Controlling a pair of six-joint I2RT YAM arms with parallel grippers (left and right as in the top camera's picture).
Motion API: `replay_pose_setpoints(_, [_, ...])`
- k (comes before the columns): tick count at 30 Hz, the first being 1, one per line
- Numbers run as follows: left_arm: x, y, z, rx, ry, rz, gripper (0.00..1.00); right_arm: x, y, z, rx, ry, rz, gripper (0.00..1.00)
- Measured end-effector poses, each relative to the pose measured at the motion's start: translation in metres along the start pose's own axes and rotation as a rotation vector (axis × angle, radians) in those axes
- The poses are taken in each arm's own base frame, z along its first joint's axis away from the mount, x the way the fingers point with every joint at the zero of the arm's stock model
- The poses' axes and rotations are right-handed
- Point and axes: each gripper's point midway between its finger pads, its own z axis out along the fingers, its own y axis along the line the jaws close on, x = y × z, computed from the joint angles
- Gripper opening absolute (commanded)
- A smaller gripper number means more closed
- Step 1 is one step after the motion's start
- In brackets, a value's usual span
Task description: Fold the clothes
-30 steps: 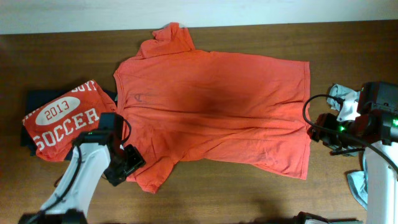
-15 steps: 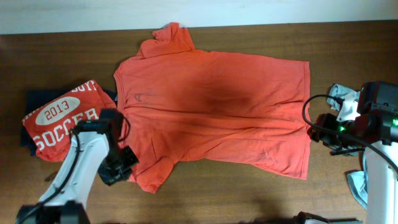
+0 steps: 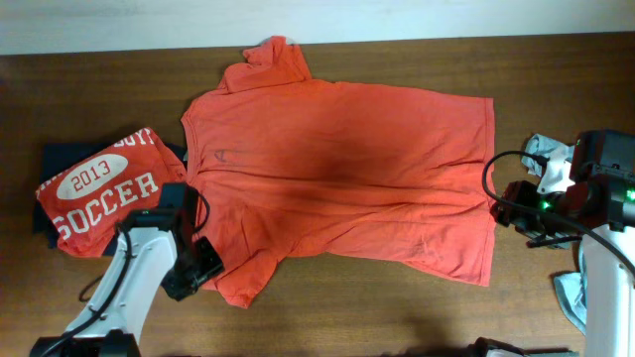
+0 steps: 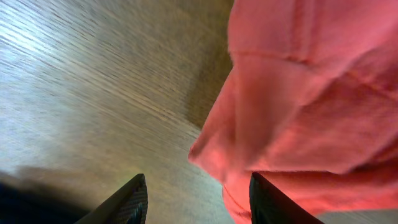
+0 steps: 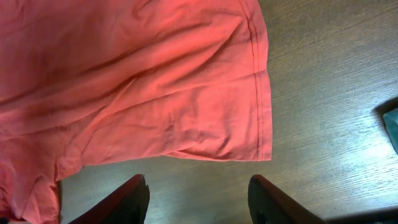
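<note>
Left gripper (image 4: 198, 202) has its jaws spread and is holding nothing; the tip of the near-left sleeve (image 4: 214, 152) hangs just ahead of the gap, and the right-hand finger (image 4: 273, 199) sits against or under the cloth, can't tell which. Right gripper (image 5: 198, 202) is also spread and empty, poised high over bare table (image 5: 323, 74) with the near-right hem corner (image 5: 264, 149) just beyond its fingertips. The big orange shirt (image 3: 337, 169) lies flat and unfolded mid-table, collar to the left, hem to the right, far sleeve bunched at the far edge. My read: first fold not begun, both arms lined up to grab the near edge. Next move calls for each gripper to drop onto its bit of fabric, get one finger under the single layer, close, then lift together and carry the near edge over toward the far side. Left side needs a nudge forward first, since the sleeve tip isn't fully between the jaws. Further out: a folded orange SOCCER shirt (image 3: 99, 193) rests on a dark navy one (image 3: 50, 159) at far left; a pale grey-blue one (image 3: 544, 149) sits at the right edge, partly behind the right arm.
</note>
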Motion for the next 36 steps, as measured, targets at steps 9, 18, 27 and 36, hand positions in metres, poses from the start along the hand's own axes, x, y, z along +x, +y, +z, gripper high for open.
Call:
replay_pose_setpoints(9, [0.006, -0.003, 0.018, 0.03, 0.018, -0.008, 0.01, 0.0, 0.0, 0.0, 0.0, 0.0, -0.001, 0.56])
replay_pose_setpoints(18, [0.016, 0.004, 0.0, -0.011, 0.083, 0.036, 0.0, 0.0, 0.0, 0.0, 0.001, 0.002, -0.001, 0.56])
replay_pose_setpoints(27, [-0.031, -0.001, -0.093, -0.058, -0.089, 0.101, 0.08, 0.001, 0.0, 0.0, 0.001, 0.004, 0.001, 0.56])
replay_pose_setpoints(36, [-0.03, 0.008, -0.095, -0.103, -0.089, 0.123, 0.39, 0.001, 0.0, 0.0, 0.001, 0.004, 0.001, 0.56])
